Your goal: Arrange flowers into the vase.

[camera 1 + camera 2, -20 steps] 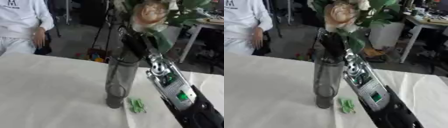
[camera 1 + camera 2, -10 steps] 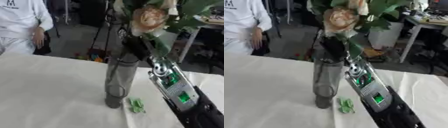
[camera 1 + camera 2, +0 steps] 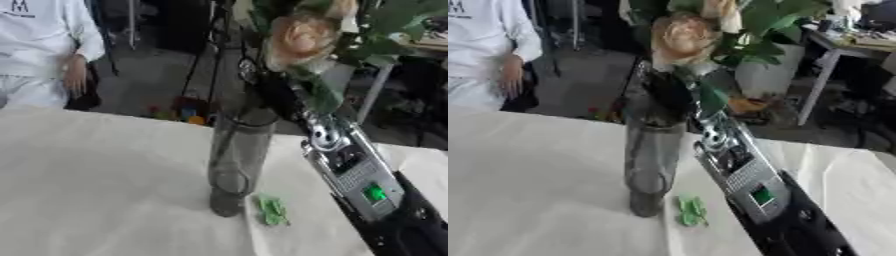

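Note:
A tall grey glass vase stands upright on the white table. Just above its mouth is a peach rose with green leaves and a paler bloom behind it. My right hand is at the vase's rim, its dark fingers curled round the flower stems below the rose. The hand hides the stems above the rim, but through the glass they show reaching well down into the vase. My left hand shows in neither view.
A small green leaf scrap lies on the table just right of the vase's foot. My right forearm slants up from the lower right, close to the vase. The table's far edge runs behind the vase.
The rose and my right hand have sunk slightly towards the vase's mouth. The vase and the leaf scrap have stayed in place.

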Tool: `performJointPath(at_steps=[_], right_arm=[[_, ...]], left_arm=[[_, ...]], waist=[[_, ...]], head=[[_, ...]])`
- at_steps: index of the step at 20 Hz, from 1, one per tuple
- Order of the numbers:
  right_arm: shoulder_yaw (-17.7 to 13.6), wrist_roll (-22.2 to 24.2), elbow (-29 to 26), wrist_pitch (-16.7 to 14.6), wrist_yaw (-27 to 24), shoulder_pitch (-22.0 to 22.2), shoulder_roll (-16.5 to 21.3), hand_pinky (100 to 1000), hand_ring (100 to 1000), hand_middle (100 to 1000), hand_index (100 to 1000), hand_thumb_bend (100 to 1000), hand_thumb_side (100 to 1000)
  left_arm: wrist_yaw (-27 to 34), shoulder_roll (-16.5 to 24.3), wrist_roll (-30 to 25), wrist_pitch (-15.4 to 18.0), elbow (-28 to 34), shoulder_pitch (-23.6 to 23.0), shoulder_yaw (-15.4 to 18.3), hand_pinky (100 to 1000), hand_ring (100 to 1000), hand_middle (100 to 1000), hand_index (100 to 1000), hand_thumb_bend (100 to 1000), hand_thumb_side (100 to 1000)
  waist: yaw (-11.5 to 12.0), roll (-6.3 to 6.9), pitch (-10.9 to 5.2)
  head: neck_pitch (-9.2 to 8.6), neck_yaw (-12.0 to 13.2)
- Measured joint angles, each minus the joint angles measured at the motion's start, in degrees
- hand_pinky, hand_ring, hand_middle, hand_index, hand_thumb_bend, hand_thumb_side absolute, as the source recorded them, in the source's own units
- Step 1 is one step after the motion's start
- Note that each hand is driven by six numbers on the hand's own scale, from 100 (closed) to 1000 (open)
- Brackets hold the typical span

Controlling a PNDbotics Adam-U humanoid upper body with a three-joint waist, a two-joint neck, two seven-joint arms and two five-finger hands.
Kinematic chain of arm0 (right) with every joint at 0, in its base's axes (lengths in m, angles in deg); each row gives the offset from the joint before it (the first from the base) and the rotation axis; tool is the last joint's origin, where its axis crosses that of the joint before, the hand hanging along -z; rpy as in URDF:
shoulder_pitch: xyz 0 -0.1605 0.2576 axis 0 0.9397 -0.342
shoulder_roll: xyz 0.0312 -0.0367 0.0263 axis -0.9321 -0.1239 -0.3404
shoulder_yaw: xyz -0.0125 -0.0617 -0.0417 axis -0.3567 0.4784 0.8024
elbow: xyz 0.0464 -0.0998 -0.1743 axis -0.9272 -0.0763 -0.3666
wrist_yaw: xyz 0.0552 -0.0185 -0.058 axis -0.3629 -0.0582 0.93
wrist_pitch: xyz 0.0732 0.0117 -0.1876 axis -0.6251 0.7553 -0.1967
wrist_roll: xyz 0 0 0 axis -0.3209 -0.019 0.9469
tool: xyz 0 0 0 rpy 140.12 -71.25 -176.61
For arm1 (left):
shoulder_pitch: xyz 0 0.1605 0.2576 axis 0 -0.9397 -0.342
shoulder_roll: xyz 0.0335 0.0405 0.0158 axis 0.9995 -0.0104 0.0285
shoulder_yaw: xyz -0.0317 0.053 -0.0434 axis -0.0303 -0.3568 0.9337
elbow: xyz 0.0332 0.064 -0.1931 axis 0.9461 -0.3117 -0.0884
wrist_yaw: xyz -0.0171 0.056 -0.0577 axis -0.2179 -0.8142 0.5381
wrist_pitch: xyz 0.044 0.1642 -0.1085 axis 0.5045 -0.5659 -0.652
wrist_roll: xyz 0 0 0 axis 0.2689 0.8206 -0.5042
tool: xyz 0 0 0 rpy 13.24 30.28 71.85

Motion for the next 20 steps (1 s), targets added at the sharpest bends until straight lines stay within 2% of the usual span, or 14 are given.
performJointPath(at_steps=[7, 18, 20], right_arm=[[0.0, 2.2, -0.1, -0.8, 0.5, -0.1, 0.5, 731, 773, 676, 819, 167, 999], [0.0, 5.9, -0.1, -1.6, 3.1, -0.1, 1.0, 760, 812, 707, 840, 193, 1000], [0.0, 6.6, -0.1, -1.7, 3.5, -0.1, 1.1, 771, 827, 724, 854, 220, 1000]], left_arm=[[0.0, 0.0, -0.1, -0.1, 0.0, 0.0, 0.0, 887, 899, 862, 956, 100, 1000], [0.0, 0.0, 0.0, -0.2, 0.0, 0.0, 0.0, 888, 899, 863, 956, 100, 1000], [0.0, 0.0, 0.0, -0.2, 0.0, 0.0, 0.0, 888, 899, 863, 957, 100, 1000]], waist=[[0.0, 0.00, -0.01], [0.0, 0.00, -0.01], [-0.1, 0.00, -0.01]], head=[[-0.05, -0.2], [-0.33, -0.6], [-0.53, -0.6]])
